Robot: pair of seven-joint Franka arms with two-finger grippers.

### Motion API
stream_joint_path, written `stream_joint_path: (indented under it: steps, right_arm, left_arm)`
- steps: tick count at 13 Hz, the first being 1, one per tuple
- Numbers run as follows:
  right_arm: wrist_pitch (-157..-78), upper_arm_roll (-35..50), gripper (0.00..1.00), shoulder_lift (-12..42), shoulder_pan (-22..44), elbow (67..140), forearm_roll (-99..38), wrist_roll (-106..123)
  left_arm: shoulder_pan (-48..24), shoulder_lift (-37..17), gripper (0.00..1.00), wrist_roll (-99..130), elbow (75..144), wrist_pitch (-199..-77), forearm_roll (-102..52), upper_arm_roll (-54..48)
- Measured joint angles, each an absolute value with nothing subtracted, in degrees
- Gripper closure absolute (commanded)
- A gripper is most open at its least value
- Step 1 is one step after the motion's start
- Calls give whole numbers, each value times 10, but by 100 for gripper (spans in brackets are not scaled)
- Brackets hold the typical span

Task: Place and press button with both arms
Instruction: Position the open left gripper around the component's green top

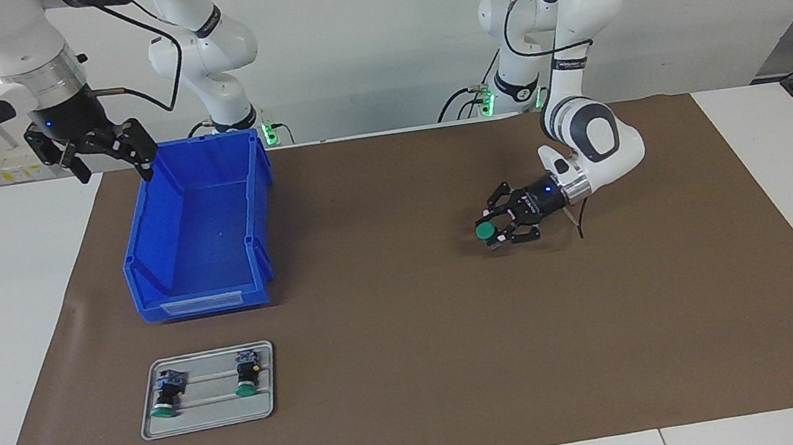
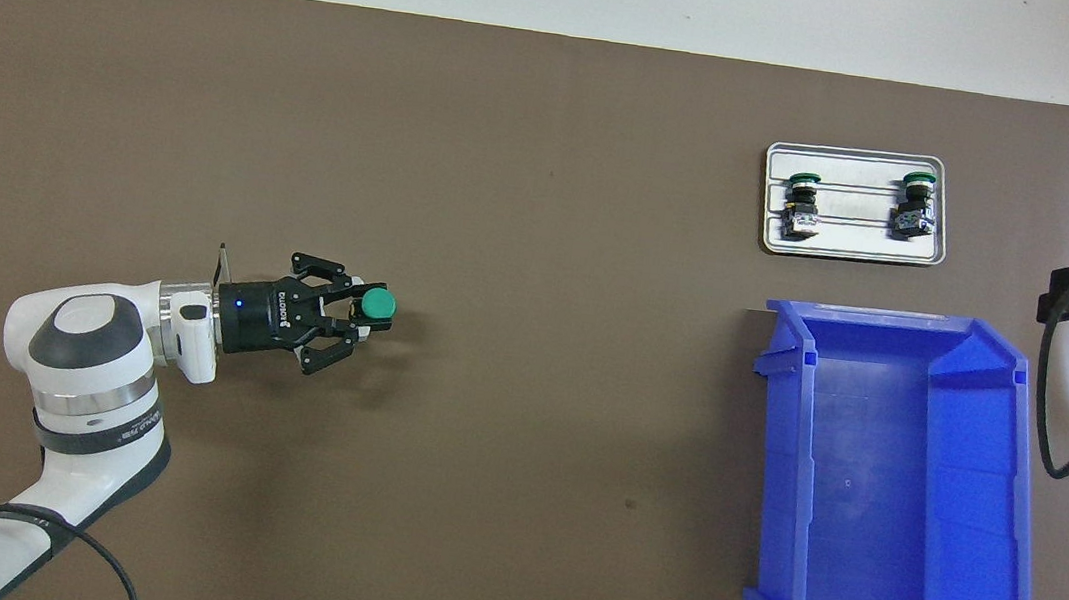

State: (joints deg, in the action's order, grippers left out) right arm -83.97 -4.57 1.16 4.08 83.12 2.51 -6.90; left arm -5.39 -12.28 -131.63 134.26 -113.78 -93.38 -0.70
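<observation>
My left gripper [image 1: 494,231] [image 2: 368,311] lies level and low over the brown mat [image 1: 416,373], toward the left arm's end of the table. It is shut on a button [image 1: 484,230] [image 2: 380,304], whose green cap points up. The black body sits between the fingers. My right gripper [image 1: 111,162] hangs raised and open, holding nothing. It is over the mat's edge beside the blue bin [image 1: 195,234] [image 2: 885,491]. Only a black part of it shows at the side of the overhead view.
A grey metal tray [image 1: 212,419] [image 2: 850,250] lies farther from the robots than the bin. On it lie two more green-capped buttons [image 1: 163,399] [image 1: 247,376]. The bin holds nothing. White table borders the mat on three sides.
</observation>
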Motion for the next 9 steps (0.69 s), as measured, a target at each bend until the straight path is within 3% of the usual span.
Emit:
stream_joint_path:
  steps: [1, 3, 5, 9]
  right_arm:
    - [-840, -46, 0, 12, 41, 831, 25, -69]
    - [-840, -46, 0, 12, 41, 832, 25, -69]
    - [-840, -46, 0, 12, 41, 832, 25, -69]
    - [-839, -46, 0, 11, 41, 833, 25, -69]
  left_arm:
    - [-48, -120, 100, -1318, 1350, -1127, -934, -7]
    - [-46, -113, 70, -1318, 1355, -1119, -934, -6]
    - [-43, -108, 61, -1318, 1358, -1116, -934, -6]
    - [-33, -107, 58, -1318, 1366, -1113, -934, -6]
